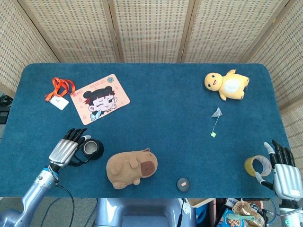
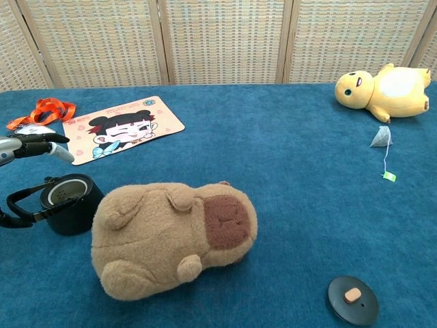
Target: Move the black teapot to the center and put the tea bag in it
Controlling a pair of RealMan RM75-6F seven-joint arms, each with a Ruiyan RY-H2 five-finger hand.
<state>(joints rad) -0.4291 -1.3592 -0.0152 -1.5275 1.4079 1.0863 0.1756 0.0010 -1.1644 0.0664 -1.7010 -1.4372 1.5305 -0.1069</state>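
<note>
The black teapot [image 1: 92, 148] stands lidless at the front left, its loop handle [image 2: 20, 205] pointing toward my left hand [image 1: 66, 150]. That hand hovers at the handle with its fingers [image 2: 35, 146] stretched out over it, gripping nothing. In the chest view the thumb shows low beside the handle. The tea bag [image 1: 217, 112] lies far right with its string and green tag [image 2: 389, 176], below the yellow plush. My right hand [image 1: 284, 171] is open at the table's front right corner, far from the tea bag. The teapot lid [image 1: 182, 184] lies near the front edge.
A brown capybara plush [image 1: 131, 168] lies right beside the teapot, between it and the table's middle. A yellow duck plush [image 1: 227, 84] sits at the back right. A tape roll [image 1: 258, 165] lies next to my right hand. A cartoon mat [image 1: 100, 98] and an orange lanyard [image 1: 59, 92] are at the back left.
</note>
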